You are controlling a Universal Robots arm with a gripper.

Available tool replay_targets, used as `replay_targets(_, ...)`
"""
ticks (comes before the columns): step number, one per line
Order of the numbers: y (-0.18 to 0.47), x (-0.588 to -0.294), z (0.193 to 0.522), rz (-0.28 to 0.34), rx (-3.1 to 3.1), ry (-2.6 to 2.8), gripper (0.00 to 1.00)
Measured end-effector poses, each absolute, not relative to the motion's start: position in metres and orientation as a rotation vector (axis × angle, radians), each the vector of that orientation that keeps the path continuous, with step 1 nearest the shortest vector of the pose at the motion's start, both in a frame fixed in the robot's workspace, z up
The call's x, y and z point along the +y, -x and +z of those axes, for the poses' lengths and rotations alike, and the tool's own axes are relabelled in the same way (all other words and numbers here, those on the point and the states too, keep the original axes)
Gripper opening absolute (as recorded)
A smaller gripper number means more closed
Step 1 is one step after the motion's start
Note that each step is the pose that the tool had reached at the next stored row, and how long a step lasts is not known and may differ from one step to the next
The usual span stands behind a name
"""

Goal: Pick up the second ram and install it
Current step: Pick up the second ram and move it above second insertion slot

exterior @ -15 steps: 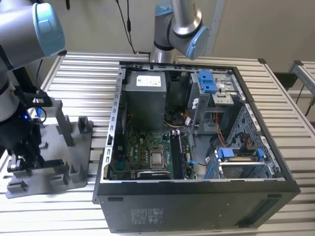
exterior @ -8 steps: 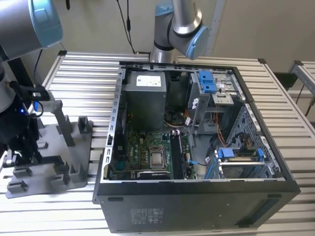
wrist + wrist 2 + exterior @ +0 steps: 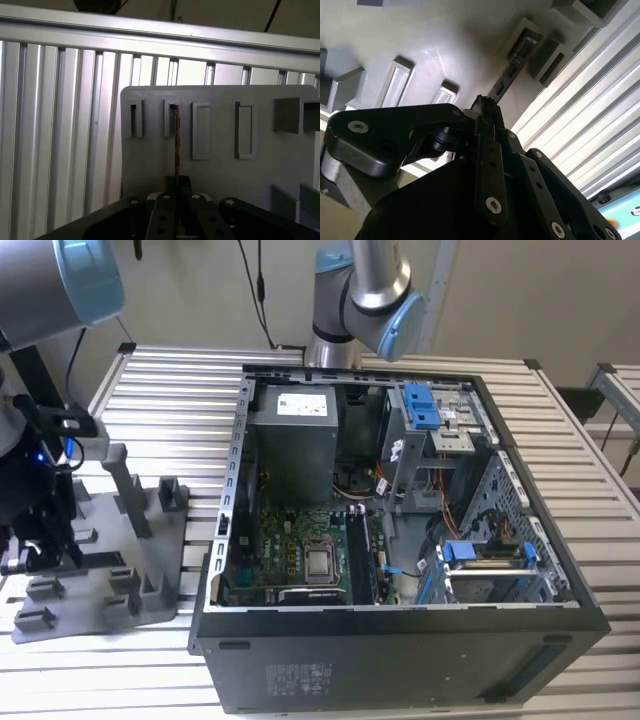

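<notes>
The exterior view shows the open computer case (image 3: 400, 665) at its right and the grey fixture plate (image 3: 160, 590) on the slatted table (image 3: 180, 390) at its left, with the arm's wrist low over the plate. Both wrist views add the second ram (image 3: 512, 70), held just above its plate slot. The gripper (image 3: 178, 186) points down at the plate, its fingers (image 3: 487, 150) clamped on the stick's near end.

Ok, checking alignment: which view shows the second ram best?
Second wrist view: the second ram runs lengthwise from the gripper to its slot. First wrist view has it edge-on, a thin line; exterior view gives its fixture plate.
</notes>
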State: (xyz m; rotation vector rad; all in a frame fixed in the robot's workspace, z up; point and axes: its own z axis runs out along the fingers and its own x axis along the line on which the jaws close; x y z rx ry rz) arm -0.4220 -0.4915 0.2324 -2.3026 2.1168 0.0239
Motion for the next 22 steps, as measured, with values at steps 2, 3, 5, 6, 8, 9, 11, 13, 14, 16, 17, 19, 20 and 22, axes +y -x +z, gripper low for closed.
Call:
replay_targets(2,0.422,-0.491,0.236,0.024,2.117,2.303,0.14)
replay_targets(3,0.422,-0.491,0.238,0.024,2.117,2.303,0.14)
replay_targets(5,0.422,-0.491,0.243,0.024,2.117,2.303,0.14)
replay_targets(6,0.422,-0.491,0.246,0.024,2.117,2.303,0.14)
replay_targets(8,0.422,-0.491,0.251,0.024,2.117,2.303,0.14)
replay_targets(9,0.422,-0.491,0.254,0.024,2.117,2.303,0.14)
replay_targets(11,0.422,-0.491,0.26,0.024,2.117,2.303,0.14)
replay_targets(13,0.422,-0.491,0.267,0.024,2.117,2.303,0.14)
replay_targets(14,0.422,-0.491,0.27,0.024,2.117,2.303,0.14)
replay_targets(16,0.422,-0.491,0.276,0.024,2.117,2.303,0.14)
replay_targets(17,0.422,-0.491,0.279,0.024,2.117,2.303,0.14)
replay_targets(19,0.422,-0.491,0.284,0.024,2.117,2.303,0.14)
replay_targets(20,0.422,-0.491,0.287,0.024,2.117,2.303,0.14)
replay_targets(22,0.422,-0.491,0.293,0.024,2.117,2.303,0.14)
